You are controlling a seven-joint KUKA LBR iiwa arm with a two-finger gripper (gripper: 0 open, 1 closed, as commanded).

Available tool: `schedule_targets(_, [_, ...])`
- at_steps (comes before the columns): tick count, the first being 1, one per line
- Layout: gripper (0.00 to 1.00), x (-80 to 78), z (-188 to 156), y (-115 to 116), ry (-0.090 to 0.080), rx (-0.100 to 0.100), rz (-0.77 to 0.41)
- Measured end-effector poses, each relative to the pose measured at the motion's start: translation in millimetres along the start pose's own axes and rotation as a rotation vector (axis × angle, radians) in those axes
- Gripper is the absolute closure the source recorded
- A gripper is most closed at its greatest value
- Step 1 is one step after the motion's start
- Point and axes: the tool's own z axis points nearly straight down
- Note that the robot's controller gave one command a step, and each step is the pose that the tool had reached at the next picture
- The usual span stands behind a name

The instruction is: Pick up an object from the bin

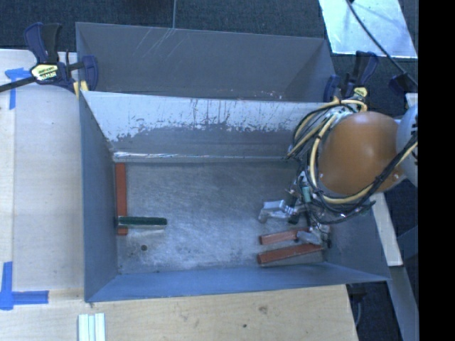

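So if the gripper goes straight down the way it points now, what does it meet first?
Probably the upper reddish-brown bar near the bin's lower right corner: the gripper hangs close over its right end. Depth is unclear, so it may touch the bin floor beside it instead.

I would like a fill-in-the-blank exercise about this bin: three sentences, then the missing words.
1. As the camera sees it, the gripper is in the ___ part of the bin.
2. The long reddish-brown bar lies along the bin's ___ wall.
3. The dark bar at its lower end is ___ in colour.
Missing words: right; left; green.
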Motion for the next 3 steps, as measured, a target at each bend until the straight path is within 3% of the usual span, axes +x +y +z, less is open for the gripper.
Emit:
schedule_targets(1, [1.00, -2.4, -0.3, -0.7, -0.002, 0.004, -0.004])
schedule_targets(2, [1.00, -37.0, -97.8, -56.1, -0.004, 0.011, -0.012])
schedule_targets(3, [1.00, -52.2, -176.0, -85.8, -0.005, 0.012, -0.009])
